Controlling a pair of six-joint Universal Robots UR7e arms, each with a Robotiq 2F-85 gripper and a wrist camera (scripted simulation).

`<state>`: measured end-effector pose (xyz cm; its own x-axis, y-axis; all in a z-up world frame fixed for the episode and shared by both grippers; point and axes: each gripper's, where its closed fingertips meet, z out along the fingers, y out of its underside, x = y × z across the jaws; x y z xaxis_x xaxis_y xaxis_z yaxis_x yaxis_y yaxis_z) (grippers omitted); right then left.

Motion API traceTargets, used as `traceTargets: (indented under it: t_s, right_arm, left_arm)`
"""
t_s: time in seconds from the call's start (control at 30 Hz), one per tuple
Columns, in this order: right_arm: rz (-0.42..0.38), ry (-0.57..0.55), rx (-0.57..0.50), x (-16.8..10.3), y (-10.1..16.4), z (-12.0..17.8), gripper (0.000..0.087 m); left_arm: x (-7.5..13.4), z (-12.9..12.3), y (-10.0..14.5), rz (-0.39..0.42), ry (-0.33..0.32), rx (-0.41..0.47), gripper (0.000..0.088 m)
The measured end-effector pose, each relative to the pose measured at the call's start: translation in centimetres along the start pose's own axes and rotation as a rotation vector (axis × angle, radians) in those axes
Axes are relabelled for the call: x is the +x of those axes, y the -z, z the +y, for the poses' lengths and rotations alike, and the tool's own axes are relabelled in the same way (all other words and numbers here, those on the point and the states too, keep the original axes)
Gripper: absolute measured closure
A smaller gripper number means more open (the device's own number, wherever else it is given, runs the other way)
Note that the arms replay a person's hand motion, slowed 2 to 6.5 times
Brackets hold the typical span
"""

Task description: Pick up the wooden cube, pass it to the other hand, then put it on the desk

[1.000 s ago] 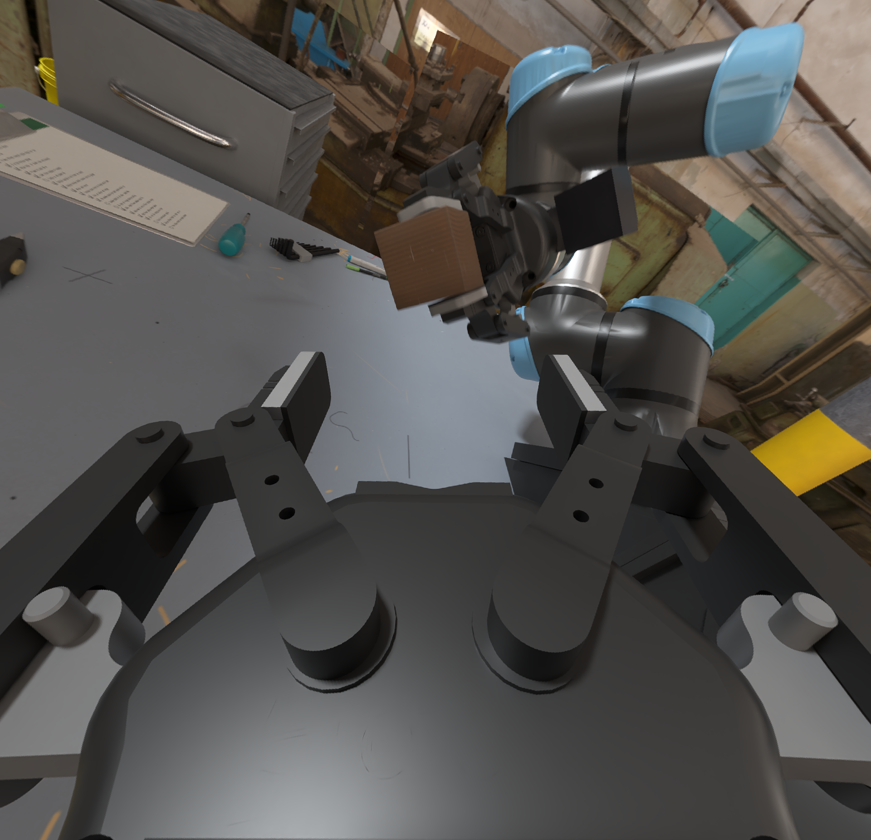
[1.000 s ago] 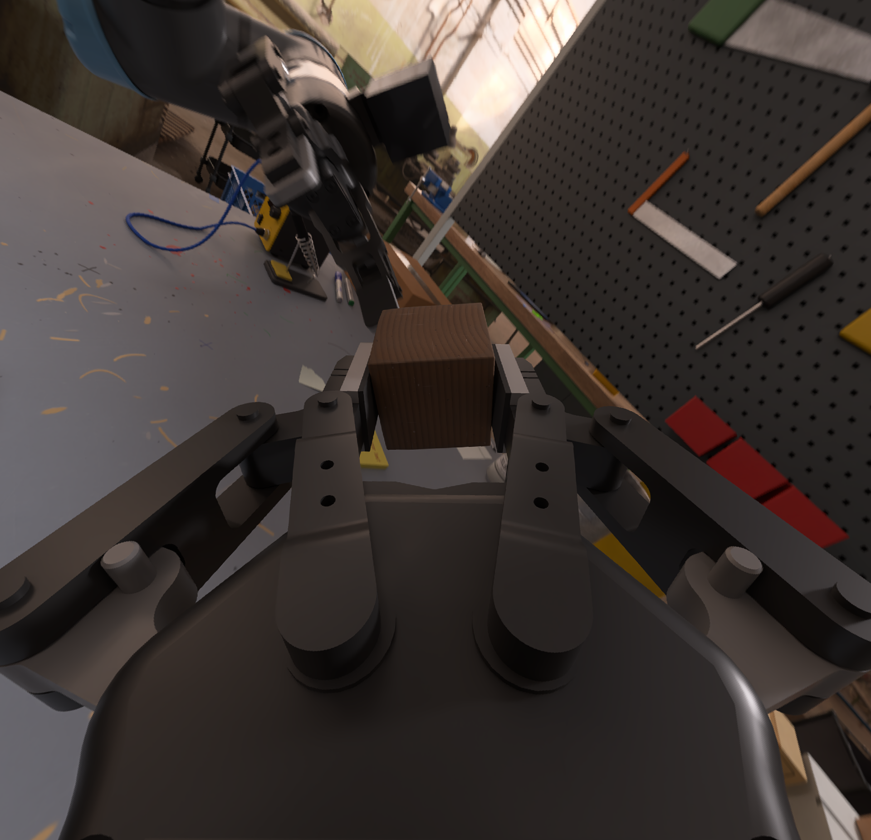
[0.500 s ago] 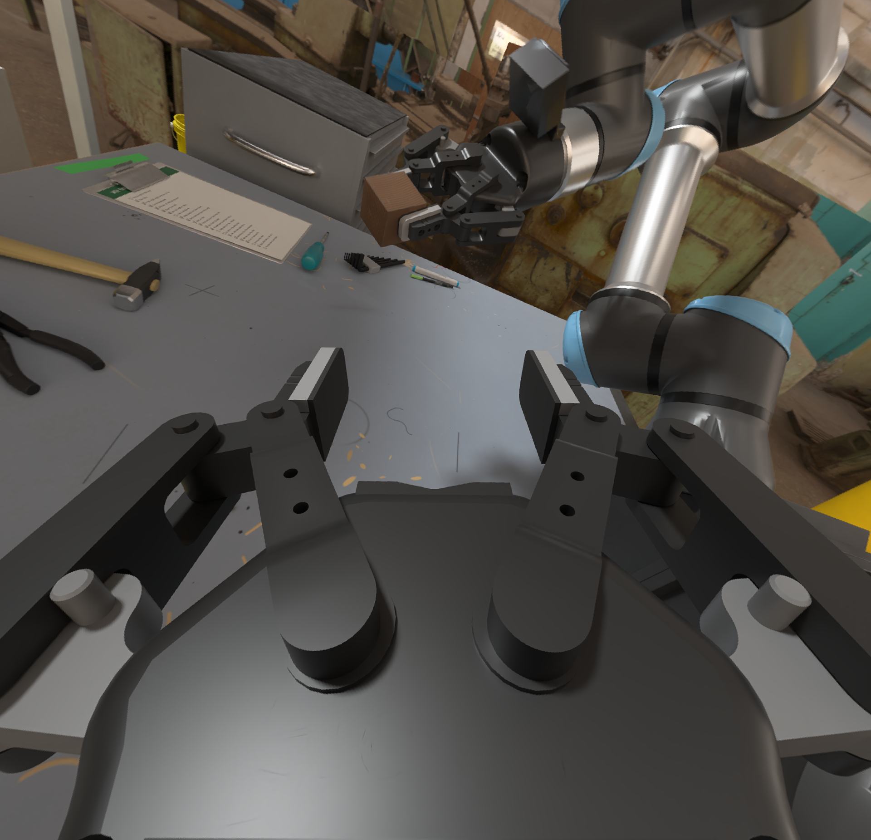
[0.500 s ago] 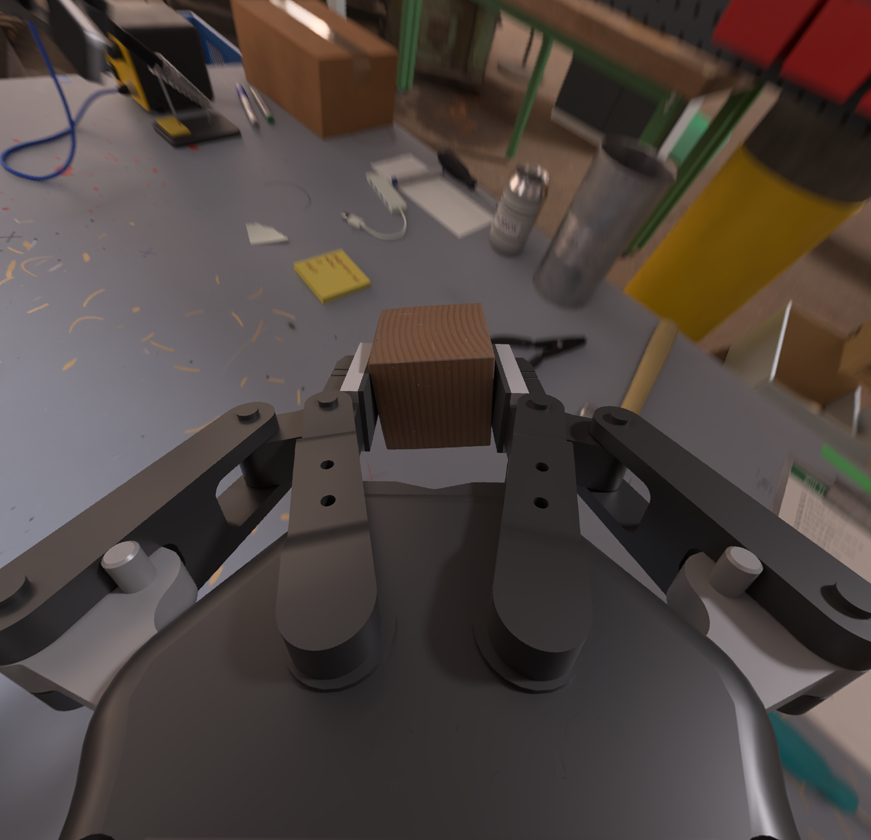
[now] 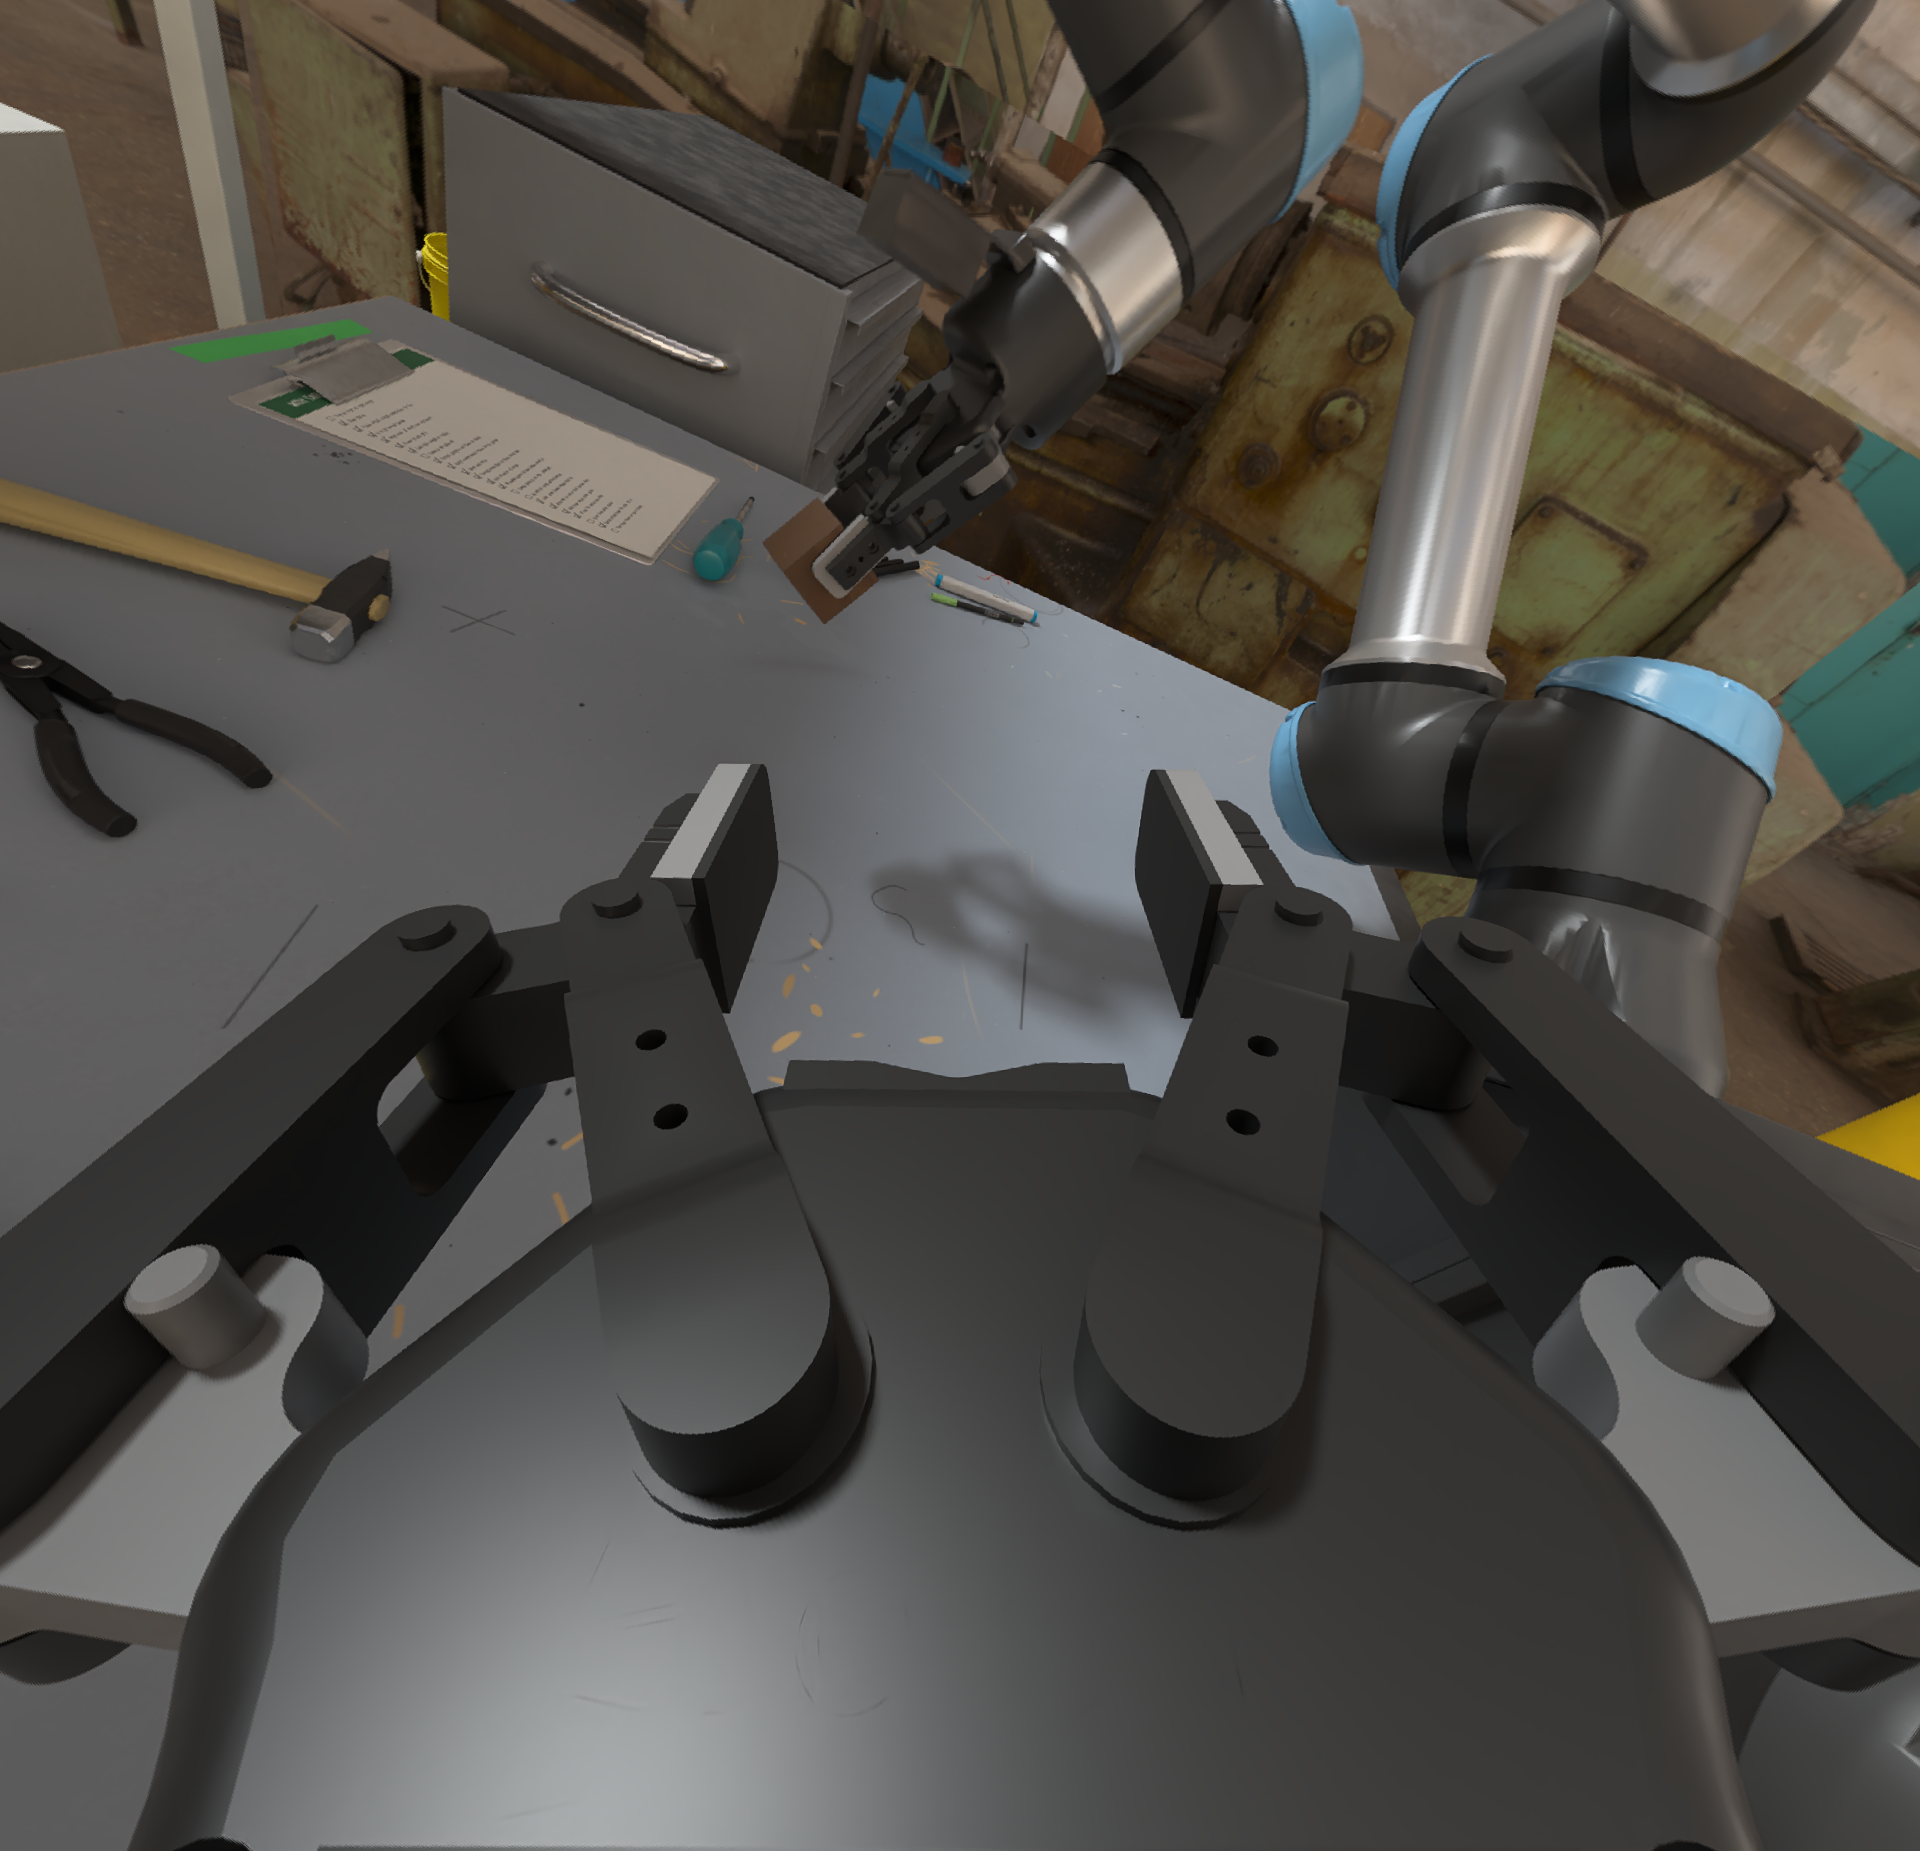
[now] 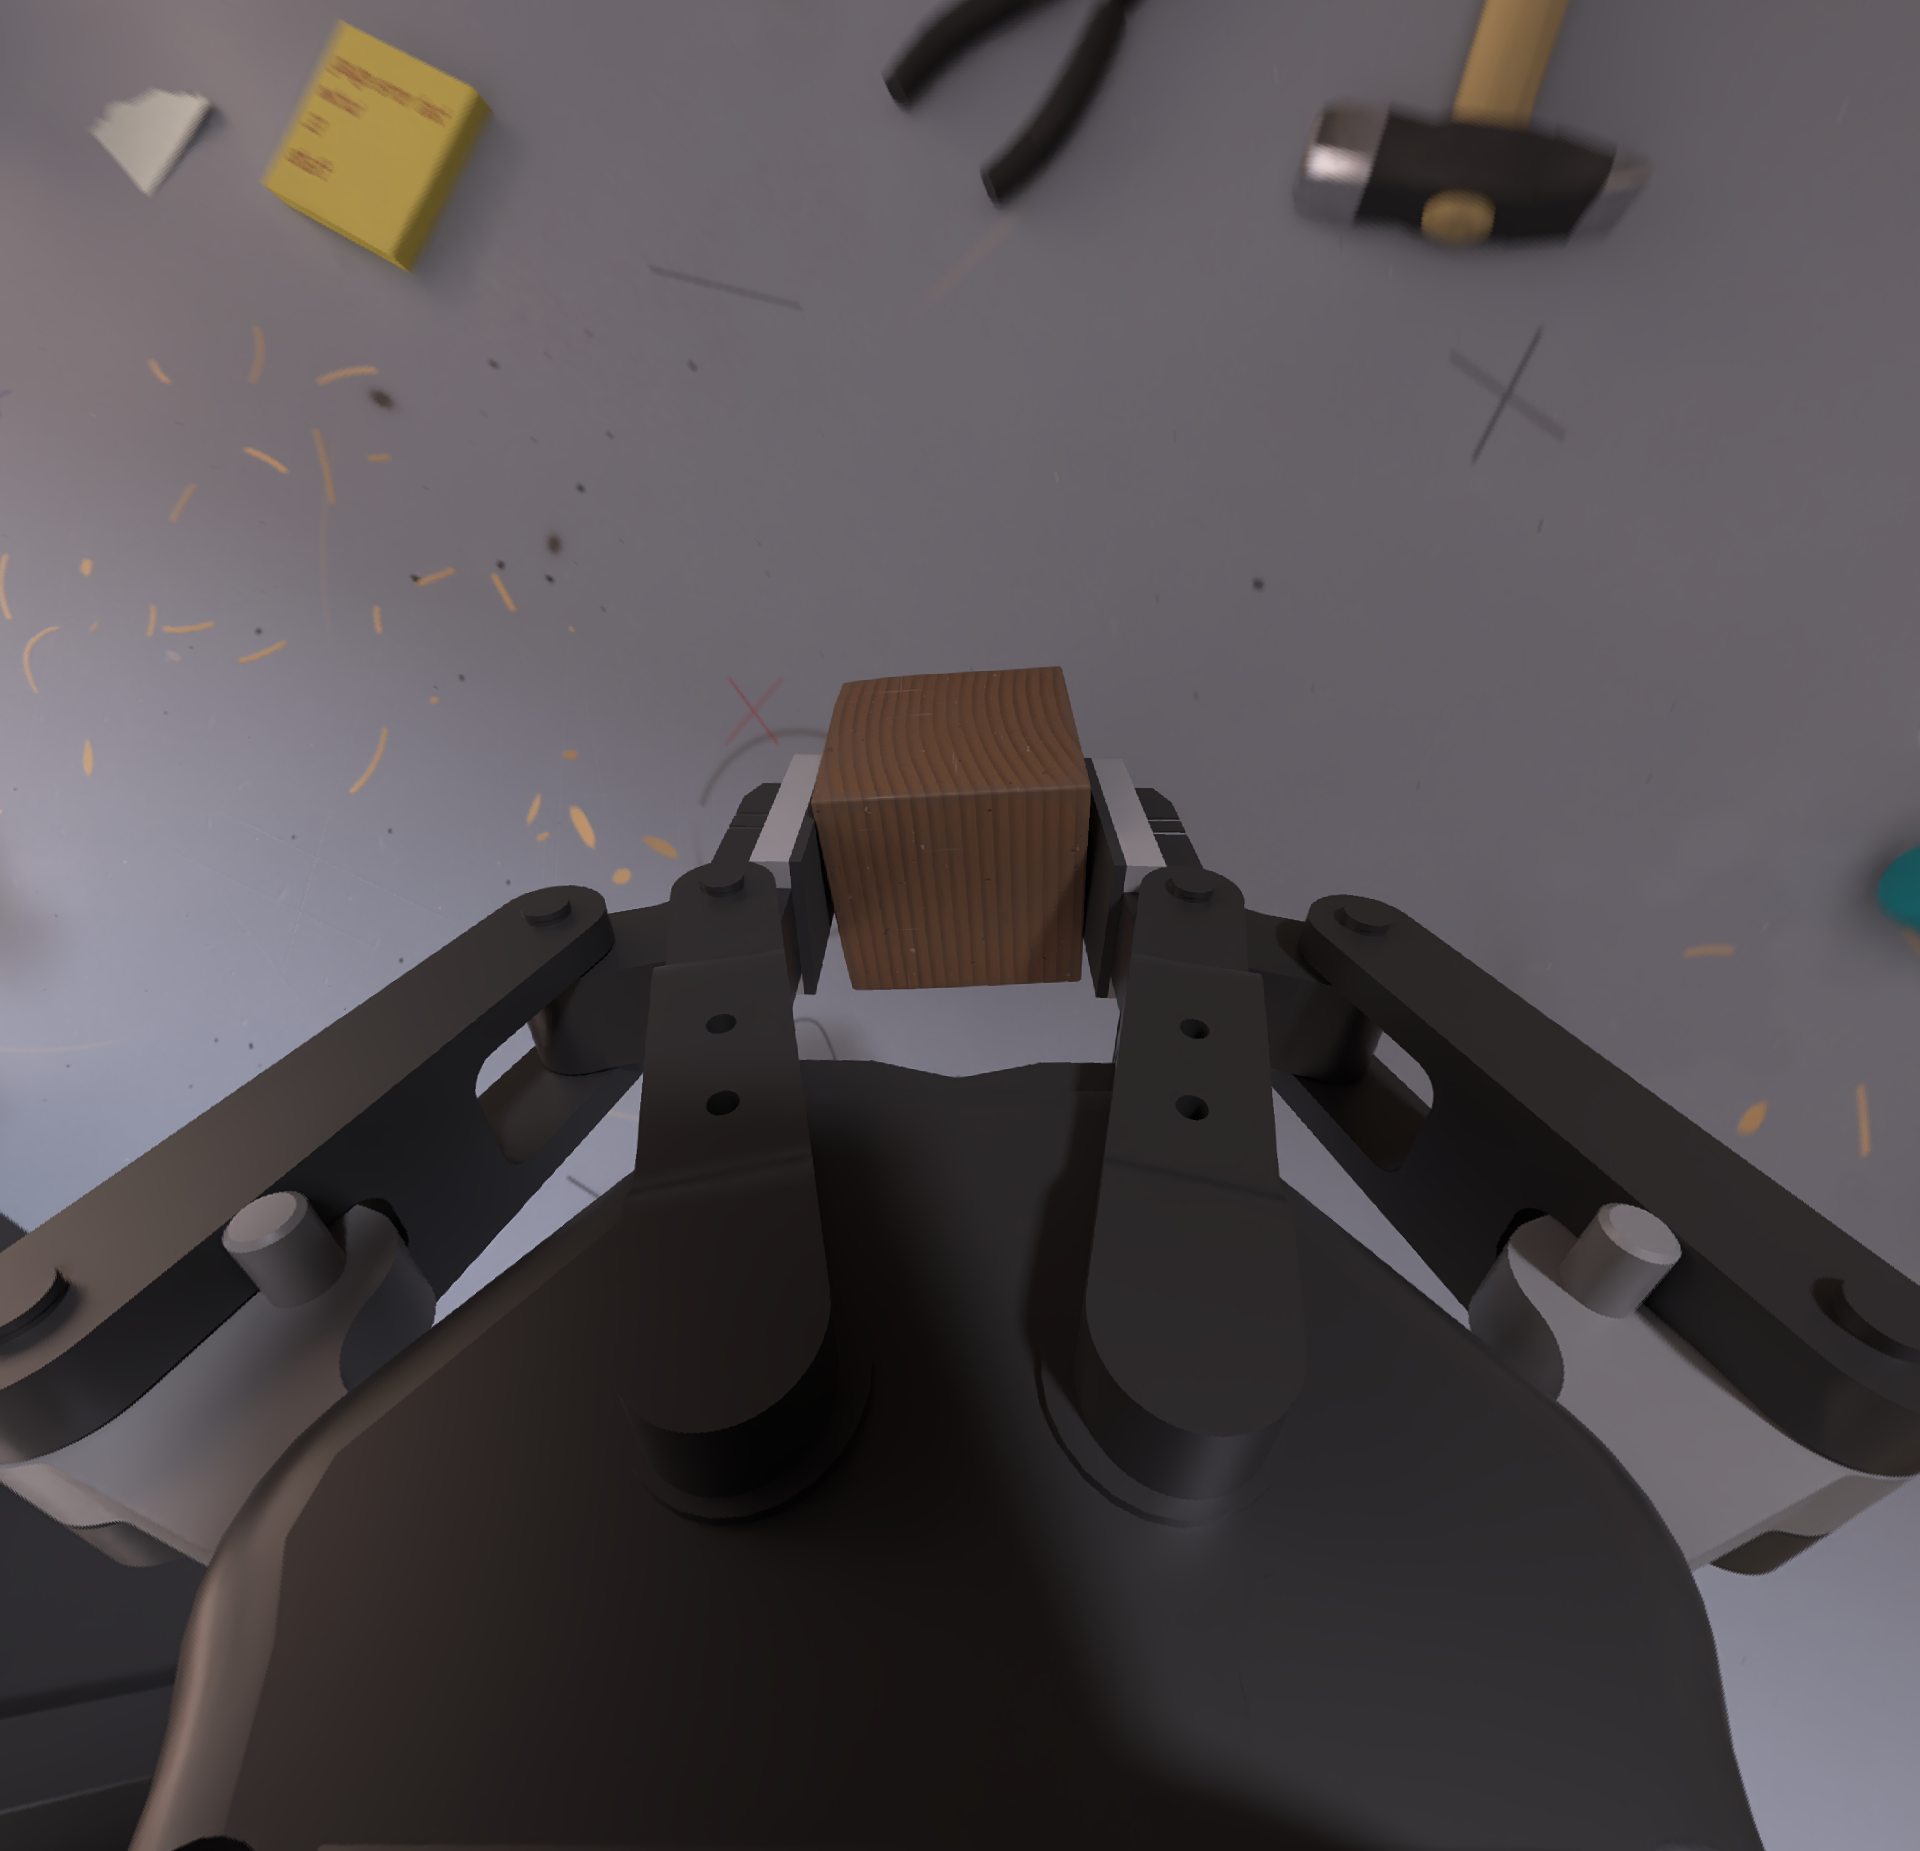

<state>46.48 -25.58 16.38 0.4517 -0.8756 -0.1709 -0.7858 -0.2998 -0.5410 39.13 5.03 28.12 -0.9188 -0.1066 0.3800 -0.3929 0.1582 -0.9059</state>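
Observation:
The wooden cube [image 6: 951,835] is a brown block with grain lines, clamped between the pads of my right gripper [image 6: 954,851], which points down at the grey desk [image 6: 1039,471] and holds the cube above it. In the left wrist view the cube [image 5: 802,554] and the right gripper [image 5: 847,560] show far off, low over the desk's far edge. My left gripper [image 5: 954,871] is open and empty, well back from the cube, above the desk [image 5: 623,762].
A hammer [image 6: 1465,160], black pliers [image 6: 1039,66], a yellow notepad [image 6: 379,144] and a paper scrap [image 6: 151,134] lie ahead of the right gripper. A clipboard [image 5: 478,451], teal screwdriver [image 5: 719,549], pens [image 5: 982,601], hammer [image 5: 332,606], pliers [image 5: 104,752] and a grey drawer cabinet [image 5: 644,305] show in the left wrist view.
The right arm has swung away from the left gripper with the cube, turned downward and lowered toward the desk. The left gripper has stayed open and drawn back.

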Motion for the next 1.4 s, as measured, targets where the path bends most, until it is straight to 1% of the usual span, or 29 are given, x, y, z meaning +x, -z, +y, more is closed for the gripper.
traceTargets:
  t_s: [0.13,0.27,0.57,0.77,1.13,1.4]
  right_arm:
    - [0.015,-0.099,-0.114,1.5,-1.5,1.5,0.0476]
    - [0.041,-0.175,-0.206,2.8,-3.0,2.7,0.0476]
    - [0.105,-0.278,-0.355,5.0,-5.4,4.8,0.0476]
    - [0.139,-0.326,-0.426,5.9,-6.3,6.0,0.0476]
    - [0.156,-0.418,-0.520,6.7,-6.9,7.9,0.0476]
    - [0.170,-0.460,-0.544,6.9,-7.2,8.7,0.0476]
  left_arm:
    - [0.0,0.0,-0.1,-0.004,0.001,-0.002,0.0262]
    - [0.0,0.1,-0.2,-0.010,-0.004,-0.007,0.0270]
    - [0.2,0.2,-0.1,-0.024,-0.020,-0.019,0.0334]
    - [0.4,0.2,0.1,-0.028,-0.027,-0.020,0.0376]
    - [0.4,0.0,0.7,-0.045,-0.040,-0.011,0.0456]
    - [0.5,-0.2,1.0,-0.041,-0.040,0.000,0.0461]
